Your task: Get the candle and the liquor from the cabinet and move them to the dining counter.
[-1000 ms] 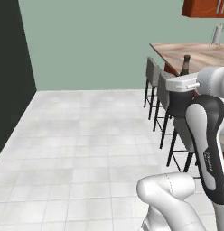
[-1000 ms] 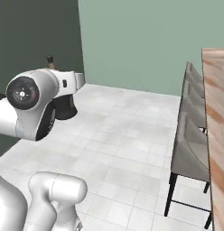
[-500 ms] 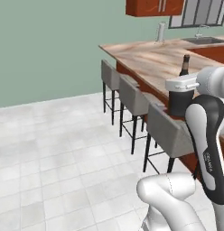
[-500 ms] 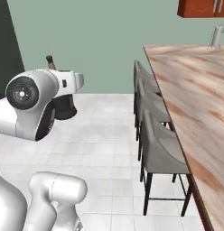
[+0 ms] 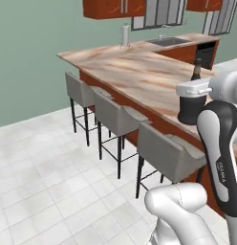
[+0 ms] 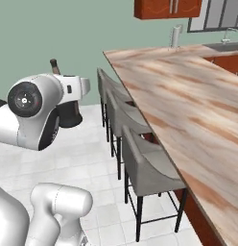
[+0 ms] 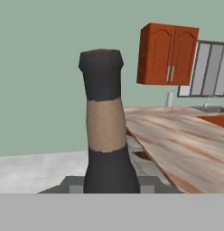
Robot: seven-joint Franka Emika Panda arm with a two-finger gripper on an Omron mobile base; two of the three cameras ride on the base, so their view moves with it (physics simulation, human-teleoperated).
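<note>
Swung round with the base since a moment ago: both base views, which earlier faced tiled floor and green wall, take in the long dining counter (image 5: 139,72) and its row of grey stools (image 5: 163,150); arm and load keep the same pose against the robot. Liquor (image 7: 105,131): black bottle, upright, seated between the finger tips of the gripper (image 7: 109,182), bulbous body at the jaws, thin neck and brownish cap rising above the hand (image 5: 196,72). Gripper closed on the bottle's body, carried in the air, clear of the counter top. Bottle position: just beside the counter's near edge in the left base view, over the floor in the right base view (image 6: 68,113). Cabinet (image 7: 168,55): red-brown, doors closed, on the far wall.
</note>
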